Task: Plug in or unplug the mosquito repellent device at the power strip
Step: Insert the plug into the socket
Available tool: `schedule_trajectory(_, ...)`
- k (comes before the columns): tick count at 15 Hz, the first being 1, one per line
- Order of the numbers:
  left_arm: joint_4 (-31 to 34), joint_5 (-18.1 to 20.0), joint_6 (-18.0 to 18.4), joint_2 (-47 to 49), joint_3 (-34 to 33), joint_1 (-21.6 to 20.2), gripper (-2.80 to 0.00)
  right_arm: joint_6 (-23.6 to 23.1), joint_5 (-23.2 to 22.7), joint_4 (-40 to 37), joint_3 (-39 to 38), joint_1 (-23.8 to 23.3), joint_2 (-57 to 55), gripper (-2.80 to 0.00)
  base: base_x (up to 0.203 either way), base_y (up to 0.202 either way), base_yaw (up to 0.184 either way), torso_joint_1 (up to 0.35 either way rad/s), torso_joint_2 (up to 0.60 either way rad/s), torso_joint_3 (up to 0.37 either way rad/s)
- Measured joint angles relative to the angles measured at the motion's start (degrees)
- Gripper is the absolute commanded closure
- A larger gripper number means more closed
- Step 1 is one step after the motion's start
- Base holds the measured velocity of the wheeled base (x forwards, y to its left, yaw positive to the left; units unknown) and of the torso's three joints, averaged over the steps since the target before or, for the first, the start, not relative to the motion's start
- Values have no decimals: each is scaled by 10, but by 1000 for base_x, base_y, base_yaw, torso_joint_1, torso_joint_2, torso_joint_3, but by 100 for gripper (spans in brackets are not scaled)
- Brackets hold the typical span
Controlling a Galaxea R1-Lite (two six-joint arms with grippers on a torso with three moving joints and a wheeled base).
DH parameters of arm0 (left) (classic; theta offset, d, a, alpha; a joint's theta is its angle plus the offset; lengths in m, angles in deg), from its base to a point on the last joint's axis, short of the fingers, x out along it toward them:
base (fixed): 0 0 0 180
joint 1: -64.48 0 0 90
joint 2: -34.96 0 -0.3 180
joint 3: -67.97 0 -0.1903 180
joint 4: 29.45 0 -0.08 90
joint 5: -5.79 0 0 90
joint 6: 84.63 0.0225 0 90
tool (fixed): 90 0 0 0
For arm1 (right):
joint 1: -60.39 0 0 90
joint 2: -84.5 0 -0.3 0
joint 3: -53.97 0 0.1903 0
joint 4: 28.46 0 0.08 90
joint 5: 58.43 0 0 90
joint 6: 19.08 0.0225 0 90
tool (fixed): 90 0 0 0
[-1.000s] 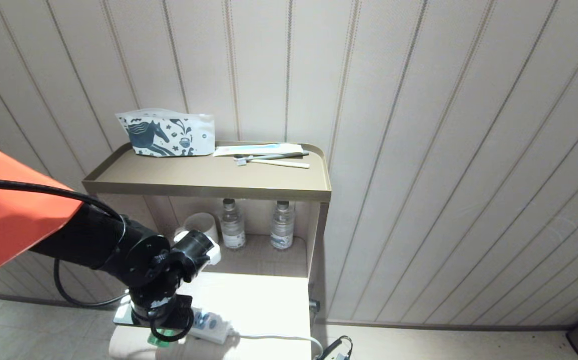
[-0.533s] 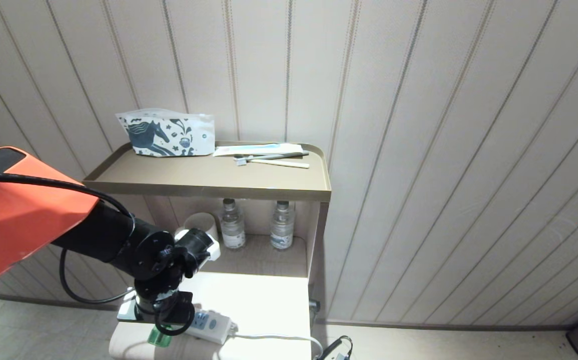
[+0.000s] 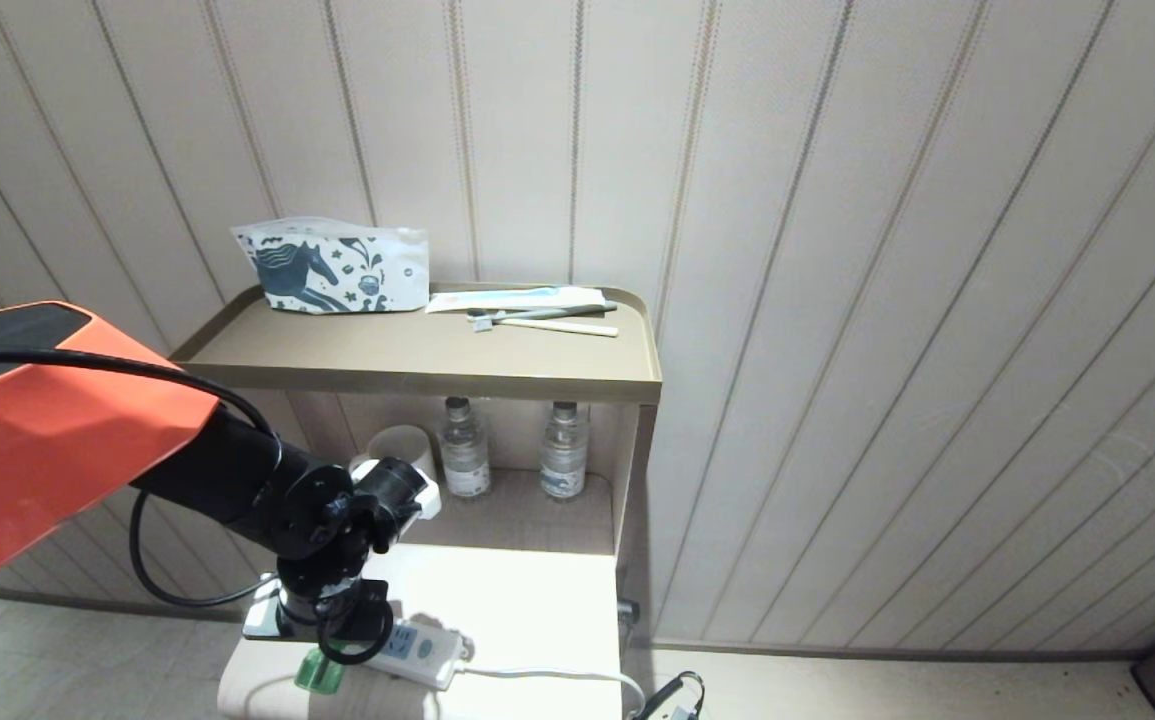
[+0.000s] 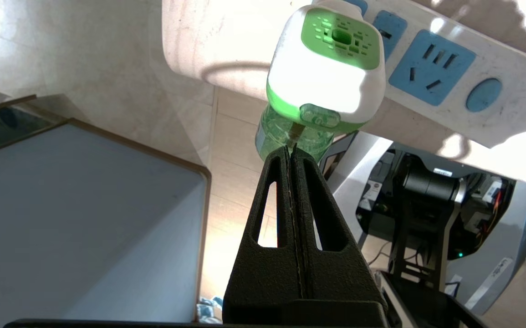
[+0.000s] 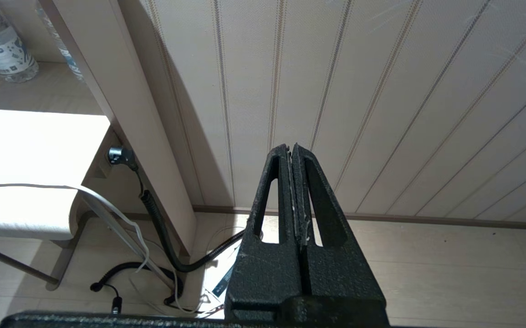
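The mosquito repellent device [image 4: 326, 77] has a white-and-green head that sits against the end socket of the white power strip [image 4: 436, 68]. Its prongs are hidden. Its green liquid bottle [image 4: 281, 136] hangs past the table's front edge. My left gripper [image 4: 291, 152] is shut with nothing between its fingers, and its tips are right at the bottle. In the head view, the left wrist stands over the strip [image 3: 422, 652] with the bottle [image 3: 317, 672] showing beneath it. My right gripper [image 5: 292, 148] is shut, parked low and facing the wall.
The strip's white cord [image 3: 537, 675] runs right along the white table [image 3: 517, 600]. The flat glossy piece at the table's left edge is part of my left wrist. Behind are a mug [image 3: 405, 445], two water bottles [image 3: 464, 450] and a tan shelf [image 3: 417, 365] holding a pouch and toothbrushes.
My left arm has pushed a little further in over the table's front corner. Its gripper has stayed shut. The strip and the device have not shifted.
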Motion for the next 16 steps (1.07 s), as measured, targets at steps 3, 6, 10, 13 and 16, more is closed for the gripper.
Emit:
schedule_trajectory(3,-3,0,-1,7,5,-5,0,0,0,0,0,0,0,0,0,0,0,0,0,0)
schedule_trajectory(6,-2,0,-1,17,18,-14,0,0,0,0,0,0,0,0,0,0,0,0,0,0)
schedule_trajectory(10,-1,0,0,33,35,-32,0,0,0,0,0,0,0,0,0,0,0,0,0,0)
schedule_trajectory(13,0,-1,0,42,40,-40,0,0,0,0,0,0,0,0,0,0,0,0,0,0)
schedule_trajectory(16,-2,0,1,49,47,-43,0,0,0,0,0,0,0,0,0,0,0,0,0,0)
